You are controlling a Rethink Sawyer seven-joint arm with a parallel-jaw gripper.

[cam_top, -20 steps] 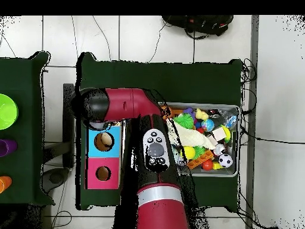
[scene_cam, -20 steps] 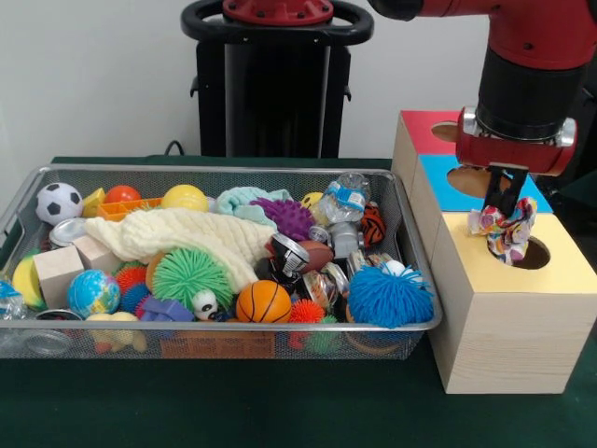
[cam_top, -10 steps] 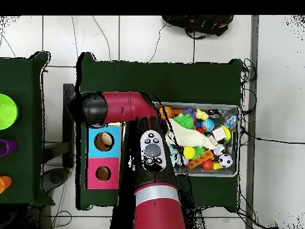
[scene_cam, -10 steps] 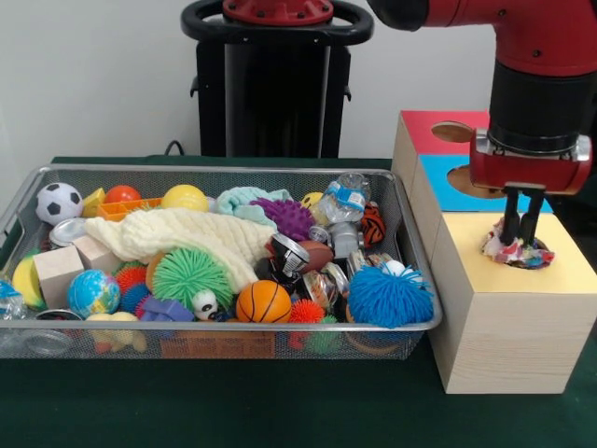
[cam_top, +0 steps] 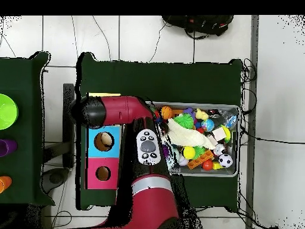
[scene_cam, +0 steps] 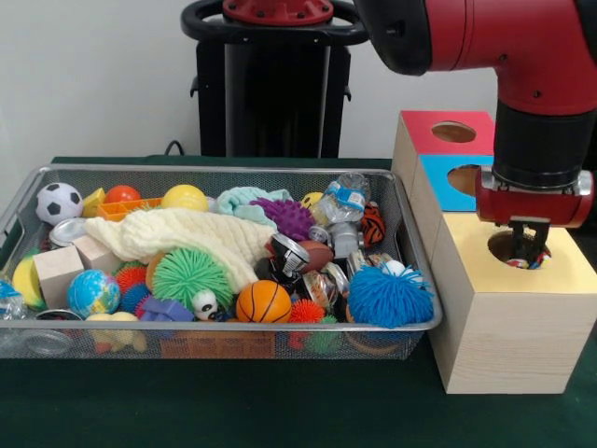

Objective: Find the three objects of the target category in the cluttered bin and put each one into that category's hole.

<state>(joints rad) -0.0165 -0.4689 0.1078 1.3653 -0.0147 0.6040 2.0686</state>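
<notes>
My gripper (scene_cam: 528,252) points straight down into the round hole (scene_cam: 504,245) of the yellow-topped section of the wooden box (scene_cam: 560,273). Its fingers stand slightly apart and hold nothing. A scrap of patterned multicoloured cloth (scene_cam: 519,264) shows inside the hole between the tips; the rest of it is hidden. In the wire bin (scene_cam: 224,170) a cream knitted cloth (scene_cam: 187,233) lies over the toys, and a pale teal cloth (scene_cam: 244,199) is behind it. In the overhead view the arm (cam_top: 119,110) covers the gripper and the yellow hole.
The box also has a blue section with a hole (scene_cam: 466,177) and a red one (scene_cam: 454,132). The bin (cam_top: 232,108) holds balls, spiky toys, cans, wooden blocks and a blue fuzzy ball (scene_cam: 390,297). Dark green cloth covers the table (scene_cam: 280,401).
The gripper let go of the patterned cloth over the yellow hole and went down into it. The cloth has sunk almost out of sight.
</notes>
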